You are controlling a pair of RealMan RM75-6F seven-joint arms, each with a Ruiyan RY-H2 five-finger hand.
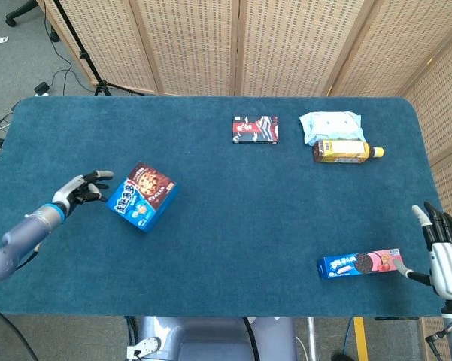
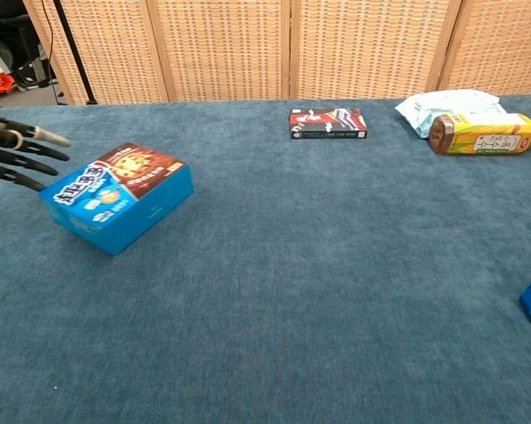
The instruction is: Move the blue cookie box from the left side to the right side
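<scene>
My left hand [image 1: 81, 189] fingers spread, grasping nothing, touching blue cookie box [image 1: 144, 196] edge, I think; light stiff carton; grip across short sides.

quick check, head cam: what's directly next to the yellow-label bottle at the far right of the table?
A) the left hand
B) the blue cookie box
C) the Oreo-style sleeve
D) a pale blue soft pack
D: in the head view the pale blue soft pack lies just behind the bottle, while the blue cookie box sits far off on the left by the left hand.
</scene>
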